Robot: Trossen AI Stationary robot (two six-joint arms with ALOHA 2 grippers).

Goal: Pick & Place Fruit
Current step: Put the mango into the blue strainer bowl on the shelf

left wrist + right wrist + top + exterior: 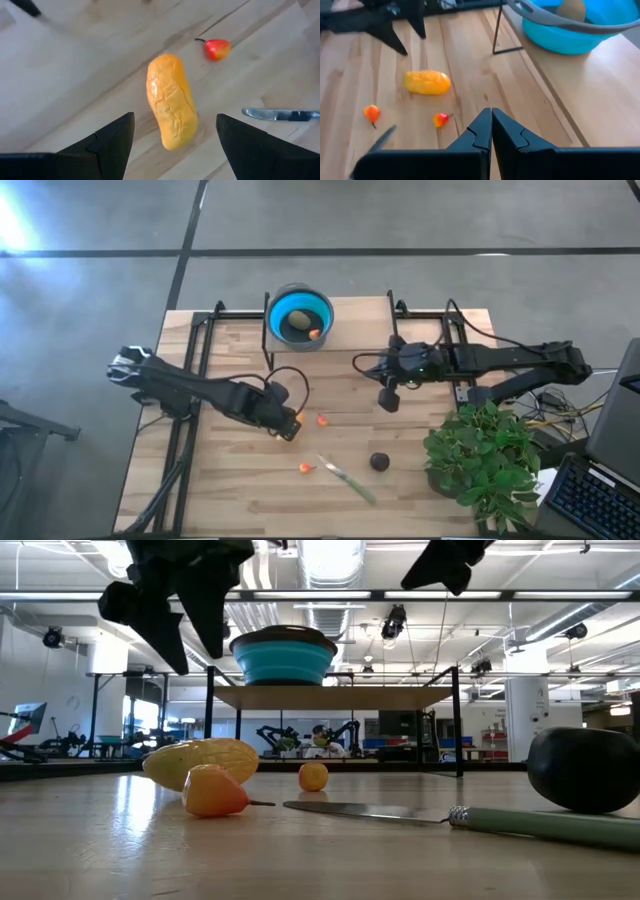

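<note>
With its fingers spread wide, the left end effector [175, 135] hovers right over the long yellow fruit [171, 102], which lies flat on the desk [230, 480], long axis running between the fingers. Right end effector [491, 125] is pinched closed, well apart.

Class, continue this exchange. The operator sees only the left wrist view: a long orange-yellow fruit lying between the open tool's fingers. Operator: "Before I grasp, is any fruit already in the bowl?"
Observer: Yes, the blue bowl holds an olive-green oval fruit and a tiny red-orange one.
Operator: Where is the right tool?
Observer: The right tool is shut, above bare wood right of the bowl.
Operator: Any fruit I miss?
Observer: A dark round fruit lies near the plant.
</note>
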